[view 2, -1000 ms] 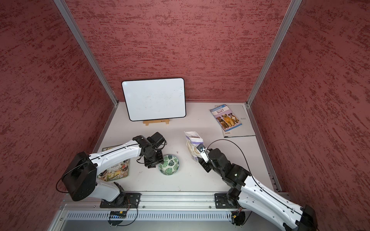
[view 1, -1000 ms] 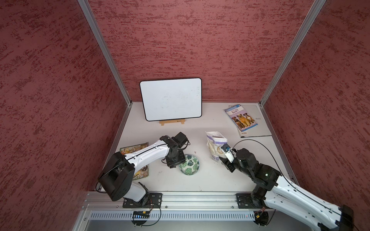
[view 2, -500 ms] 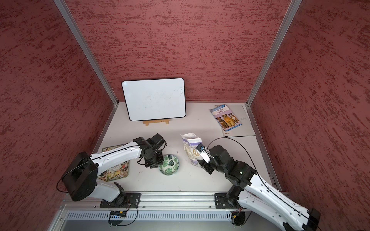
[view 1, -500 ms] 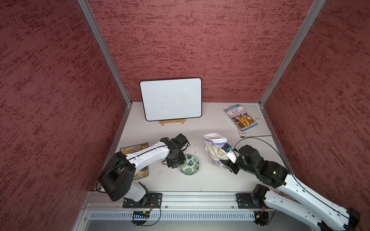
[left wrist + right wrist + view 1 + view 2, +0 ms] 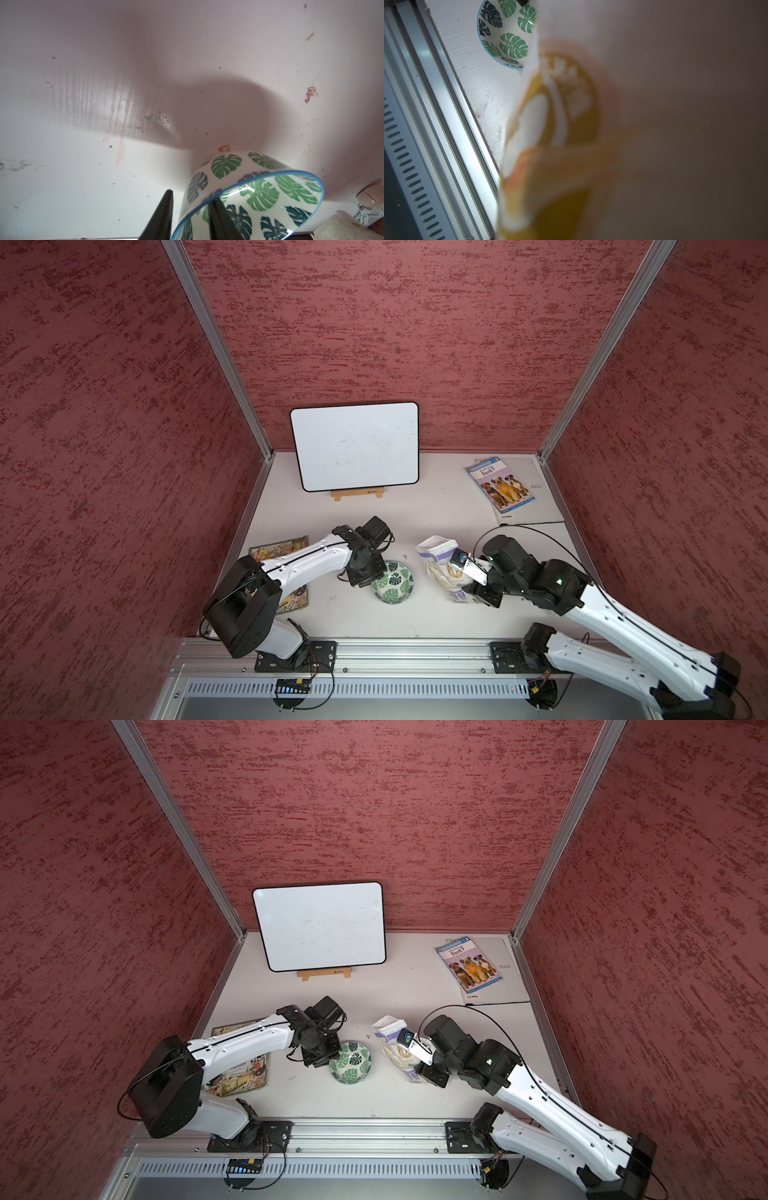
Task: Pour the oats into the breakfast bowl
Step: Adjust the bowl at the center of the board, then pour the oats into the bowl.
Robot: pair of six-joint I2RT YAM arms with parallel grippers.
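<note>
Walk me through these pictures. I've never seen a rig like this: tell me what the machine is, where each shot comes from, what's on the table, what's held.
This is a robot with two white-and-black arms fixed at the front edge of a table. The two wide pictures look down from overhead and show nearly the same scene. The two close-ups come from a camera on each wrist. On the table are a whiteboard, a dog book, a picture book partly under the left arm, and a leaf-patterned breakfast bowl. The left end effector grips the bowl's rim, one finger inside, one outside. The right end effector grips a bag of oats beside the bowl; the bag fills and blurs its wrist picture. The bowl looks empty.
</note>
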